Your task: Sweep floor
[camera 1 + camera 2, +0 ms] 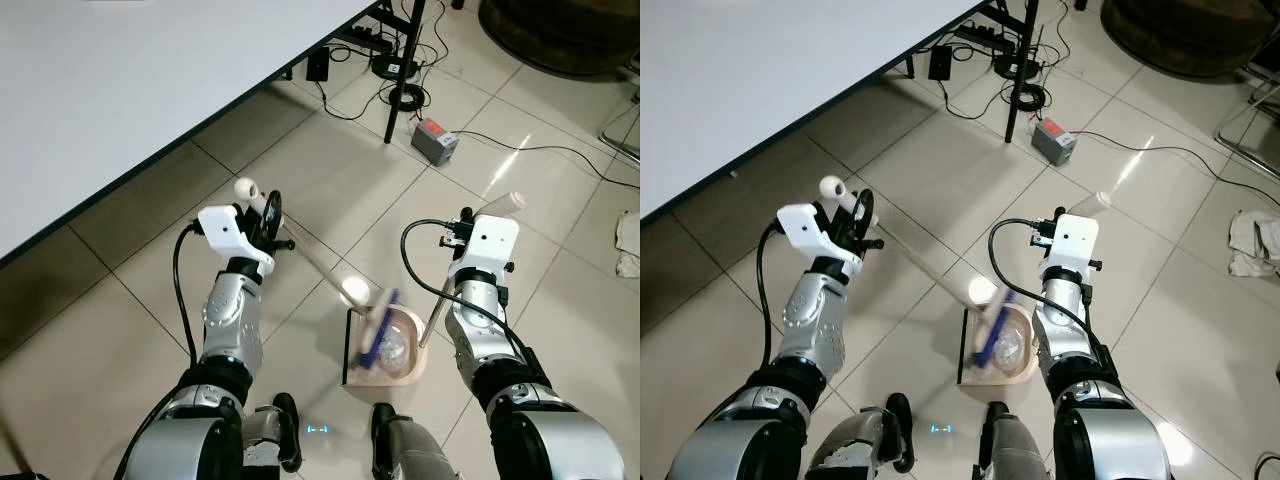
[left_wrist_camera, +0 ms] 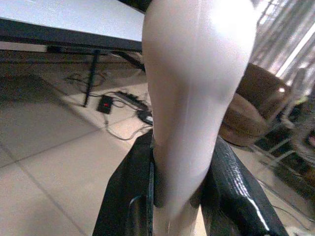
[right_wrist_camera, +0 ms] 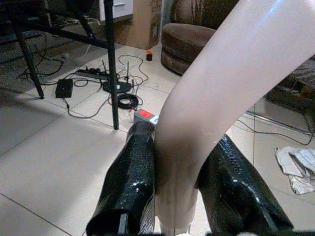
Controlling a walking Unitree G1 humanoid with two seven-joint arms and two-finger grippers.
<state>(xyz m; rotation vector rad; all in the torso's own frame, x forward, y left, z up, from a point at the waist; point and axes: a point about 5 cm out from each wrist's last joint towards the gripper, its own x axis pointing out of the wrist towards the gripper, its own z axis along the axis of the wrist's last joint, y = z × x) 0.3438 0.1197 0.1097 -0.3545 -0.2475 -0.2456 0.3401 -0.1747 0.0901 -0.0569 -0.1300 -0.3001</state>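
Left eye view: left tool [image 1: 268, 215] clamps broom handle [image 1: 310, 262]; right tool [image 1: 462, 225] clamps dustpan handle [image 1: 436, 312].

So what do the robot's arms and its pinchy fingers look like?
Both arms are shiny silver with black joints. Each wrist wears a boxy white camera block with a black cable looping off it. The left gripper and right gripper each have two long, glossy black fingers, rounded and slightly bumpy.
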